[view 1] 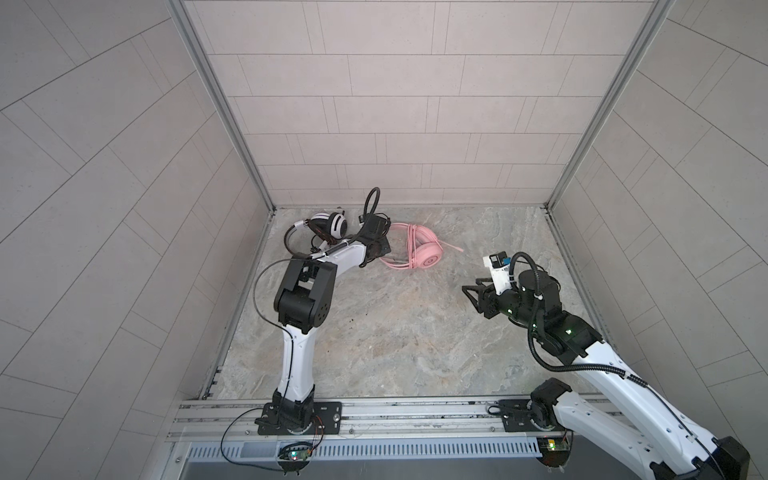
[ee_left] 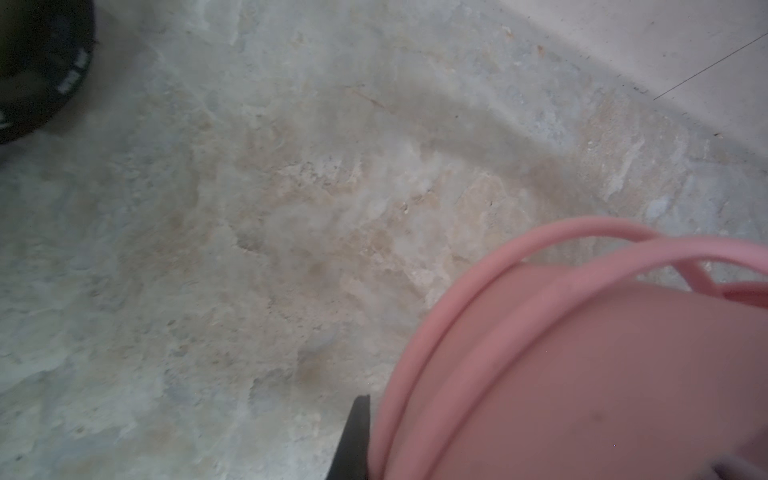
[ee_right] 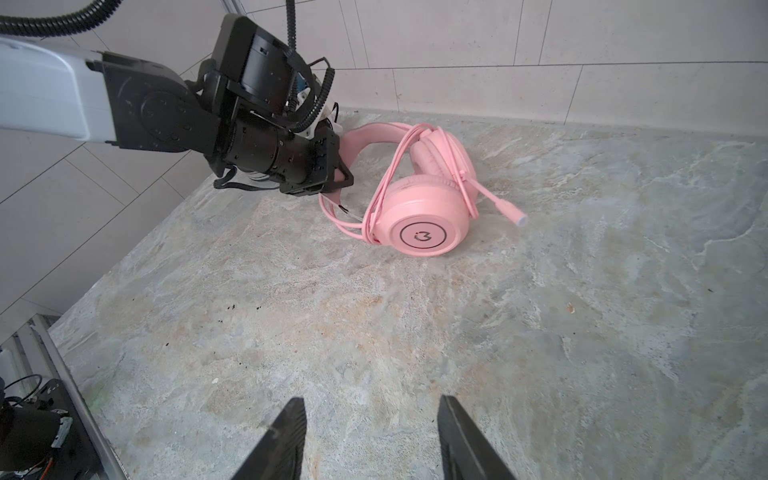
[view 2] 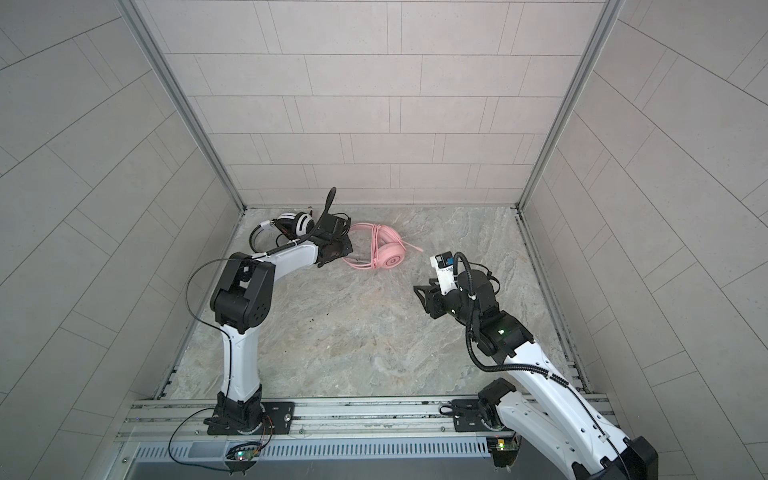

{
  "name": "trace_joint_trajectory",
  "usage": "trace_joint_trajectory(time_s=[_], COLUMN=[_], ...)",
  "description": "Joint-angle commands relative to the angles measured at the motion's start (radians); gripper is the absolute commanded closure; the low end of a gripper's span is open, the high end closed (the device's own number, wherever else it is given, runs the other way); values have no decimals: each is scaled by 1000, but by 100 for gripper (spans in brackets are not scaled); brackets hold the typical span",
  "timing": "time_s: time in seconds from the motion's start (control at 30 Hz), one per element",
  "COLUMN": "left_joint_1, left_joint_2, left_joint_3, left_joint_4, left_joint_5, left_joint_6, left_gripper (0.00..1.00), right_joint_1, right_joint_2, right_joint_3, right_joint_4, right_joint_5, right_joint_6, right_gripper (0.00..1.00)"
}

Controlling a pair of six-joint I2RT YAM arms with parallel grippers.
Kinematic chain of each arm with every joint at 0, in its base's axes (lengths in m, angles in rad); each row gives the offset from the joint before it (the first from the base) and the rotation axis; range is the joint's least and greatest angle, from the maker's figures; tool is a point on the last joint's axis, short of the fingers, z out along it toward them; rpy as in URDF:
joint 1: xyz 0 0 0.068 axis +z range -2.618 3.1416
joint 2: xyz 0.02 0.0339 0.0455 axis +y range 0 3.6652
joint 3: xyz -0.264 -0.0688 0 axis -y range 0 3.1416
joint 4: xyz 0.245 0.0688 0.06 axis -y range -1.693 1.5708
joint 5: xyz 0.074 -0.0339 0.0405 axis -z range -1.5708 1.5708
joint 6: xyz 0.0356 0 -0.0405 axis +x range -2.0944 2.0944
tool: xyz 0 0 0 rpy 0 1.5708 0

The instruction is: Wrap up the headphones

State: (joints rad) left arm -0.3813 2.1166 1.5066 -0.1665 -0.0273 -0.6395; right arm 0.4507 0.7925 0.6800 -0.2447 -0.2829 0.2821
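Observation:
The pink headphones (view 1: 424,254) (view 2: 389,257) (ee_right: 424,226) lie at the back of the table, their pink cable (ee_right: 384,187) looped round the ear cups and the mic boom (ee_right: 505,206) sticking out. My left gripper (view 1: 379,249) (view 2: 343,249) (ee_right: 343,174) is shut on their headband (ee_right: 365,135). In the left wrist view one black finger (ee_left: 353,440) shows beside the pink band (ee_left: 582,374). The white-and-black headphones (view 1: 331,224) (view 2: 296,222) lie behind the left arm, partly hidden. My right gripper (view 1: 471,293) (view 2: 422,293) (ee_right: 372,405) hovers open and empty, well short of the pink set.
The marble-patterned table (view 1: 395,340) is boxed in by tiled walls (view 1: 374,124) at the back and both sides. An aluminium rail (view 1: 395,411) with both arm bases runs along the front edge. Small dark specks (ee_right: 232,307) lie on the table.

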Motion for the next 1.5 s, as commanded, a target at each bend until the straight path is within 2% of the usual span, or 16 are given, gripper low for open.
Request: trace_joint_trajectory(time_s=[0.0, 0.4, 0.67, 0.83, 0.9, 1.0, 1.1, 1.27, 1.37, 1.47], left_joint_1=[-14, -36, -36, -36, -36, -36, -35, -36, -34, -24], left_joint_2=[29, 150, 138, 88, 60, 11, -55, -197, -300, -419], left_joint_3=[85, 149, 112, 96, 79, 51, 20, -55, -128, -235], left_joint_4=[63, 52, 47, -12, -25, -39, -52, -64, -60, -30], left_joint_5=[3, 11, 24, 9, -7, -21, -50, -96, -145, -179], left_joint_6=[-54, -67, -39, 31, 52, 99, 142, 204, 222, 230], left_gripper=[96, 88, 70, 57, 47, 37, 33, 31, 30, 30], right_joint_1=[-3, -3, -3, -4, -7, -11, -31, -140, -191, -231], right_joint_2=[-3, -13, 2, 39, 45, 49, 55, 114, 146, 163], right_joint_3=[11, -4, -13, 3, 1, 11, 33, 84, 101, 76], right_joint_4=[-11, -18, -18, -94, -94, -98, -119, -126, -120, -38], right_joint_5=[10, 0, 19, 154, 173, 228, 337, 369, 497, 636], right_joint_6=[9, 27, 34, 48, 56, 66, 89, 103, 125, 123], right_gripper=[48, 48, 49, 50, 50, 50, 50, 50, 48, 45])
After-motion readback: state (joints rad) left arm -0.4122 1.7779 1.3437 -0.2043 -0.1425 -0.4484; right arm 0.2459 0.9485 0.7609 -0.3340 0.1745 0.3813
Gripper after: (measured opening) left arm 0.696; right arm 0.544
